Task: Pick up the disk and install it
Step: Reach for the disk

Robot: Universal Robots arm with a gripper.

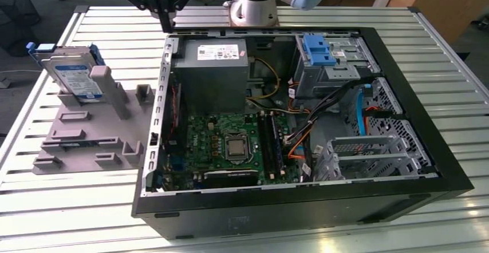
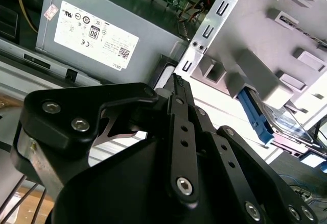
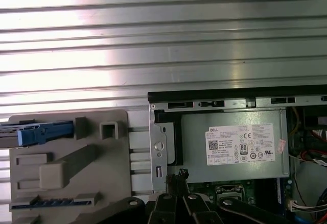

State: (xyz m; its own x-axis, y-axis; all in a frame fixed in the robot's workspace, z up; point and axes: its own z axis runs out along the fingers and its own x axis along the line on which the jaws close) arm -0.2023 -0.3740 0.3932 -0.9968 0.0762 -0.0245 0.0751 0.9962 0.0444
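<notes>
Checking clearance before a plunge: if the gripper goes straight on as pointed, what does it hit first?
Likely the computer case rim at the corner by the grey power supply; the gripper hangs above it. Depth is unclear: it could just miss onto the table.

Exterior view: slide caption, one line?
Gripper over open computer case's edge; disk propped in grey holder at the exterior view's left.

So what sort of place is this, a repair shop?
More likely a robotics lab or test bench: an opened computer case lies on a slatted metal table, a robot arm stands by the case, and a grey fixture holds the disk.
</notes>
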